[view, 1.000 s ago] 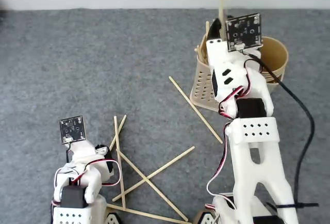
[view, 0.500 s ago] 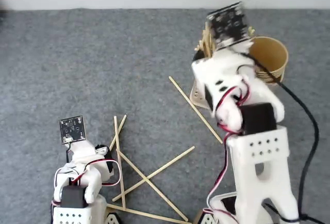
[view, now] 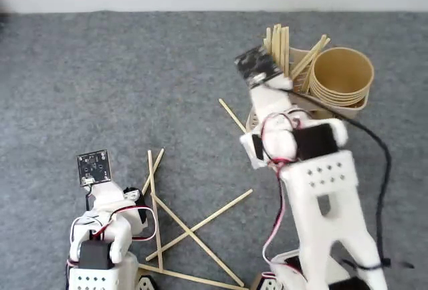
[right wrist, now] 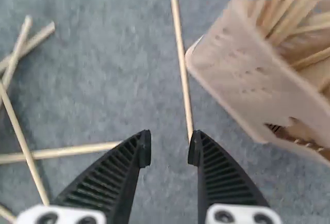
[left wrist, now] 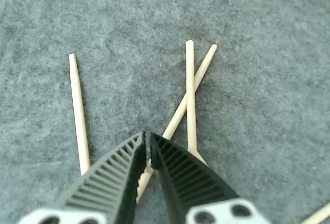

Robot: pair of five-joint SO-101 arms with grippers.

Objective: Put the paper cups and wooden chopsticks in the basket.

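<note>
On the grey carpeted desk point(view: 134, 69), the right gripper point(right wrist: 167, 149) hangs open and empty over a loose wooden chopstick point(right wrist: 181, 64) lying just beside the beige perforated plastic basket point(right wrist: 242, 74). A bundle of wooden chopsticks point(view: 279, 43) stands upright in that basket, with a nested stack of tan paper cups point(view: 341, 76) against it; whether the cups are inside cannot be told. The left gripper point(left wrist: 146, 144) is closed on nothing, above two crossed wooden chopsticks point(left wrist: 190, 90) among more scattered chopsticks point(view: 200, 225).

Stacked cups point(view: 342, 76), chopsticks point(view: 279, 43), seemingly in basket point(right wrist: 237, 79)
</note>
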